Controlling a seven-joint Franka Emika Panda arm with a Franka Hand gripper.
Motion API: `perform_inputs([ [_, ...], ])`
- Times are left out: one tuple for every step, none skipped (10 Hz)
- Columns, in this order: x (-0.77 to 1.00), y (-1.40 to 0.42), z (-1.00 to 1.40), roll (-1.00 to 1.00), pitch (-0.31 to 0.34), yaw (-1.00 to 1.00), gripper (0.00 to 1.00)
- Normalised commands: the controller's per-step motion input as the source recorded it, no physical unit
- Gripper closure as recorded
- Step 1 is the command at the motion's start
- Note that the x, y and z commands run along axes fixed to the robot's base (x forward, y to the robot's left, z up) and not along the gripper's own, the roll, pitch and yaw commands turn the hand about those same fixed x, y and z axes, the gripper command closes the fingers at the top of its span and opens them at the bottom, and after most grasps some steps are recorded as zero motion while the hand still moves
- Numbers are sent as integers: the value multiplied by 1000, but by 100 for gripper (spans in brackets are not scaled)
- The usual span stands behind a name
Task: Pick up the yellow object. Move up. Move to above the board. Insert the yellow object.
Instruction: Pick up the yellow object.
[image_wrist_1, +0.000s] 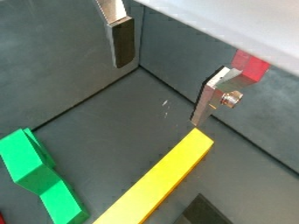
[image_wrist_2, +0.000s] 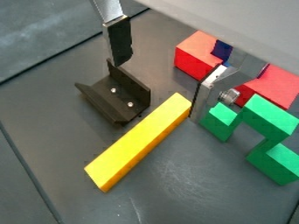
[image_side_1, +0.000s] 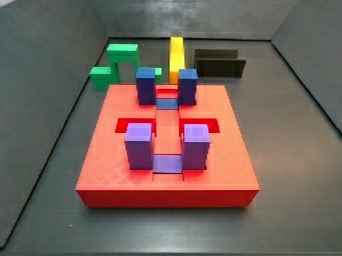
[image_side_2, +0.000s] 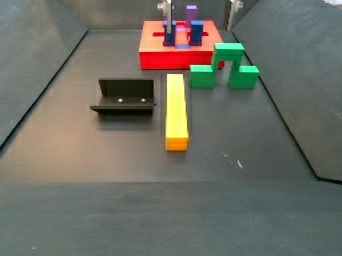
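Observation:
The yellow object (image_side_2: 175, 110) is a long yellow bar lying flat on the dark floor between the fixture and the green blocks. It also shows in both wrist views (image_wrist_1: 163, 184) (image_wrist_2: 140, 140) and in a side view behind the board (image_side_1: 175, 50). The board (image_side_1: 167, 165) is a red square platform with purple and blue posts; it also shows in a side view (image_side_2: 158, 55) and its corner in a wrist view (image_wrist_2: 197, 54). My gripper (image_wrist_2: 166, 70) (image_wrist_1: 166, 74) is open and empty, hanging high above the bar, apart from it. Its fingers (image_side_2: 234, 12) show at the frame's top.
A dark L-shaped fixture (image_side_2: 124, 97) (image_wrist_2: 114, 96) stands beside the bar. Green blocks (image_side_2: 223, 65) (image_wrist_2: 251, 122) (image_wrist_1: 35, 171) lie on the bar's other side near the board. Grey walls (image_side_1: 201, 20) close in the floor.

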Motion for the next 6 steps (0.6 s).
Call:
perform_inputs([
  [123, -297, -557, 23, -69, 3, 0],
  [323, -151, -849, 20, -136, 0, 0],
  [234, -49, -937, 56, -133, 0, 0],
  [157, -9, -906, 73, -147, 0, 0],
  [120, 0, -897, 53, -150, 0, 0],
  [80, 0, -823, 0, -183, 0, 0],
])
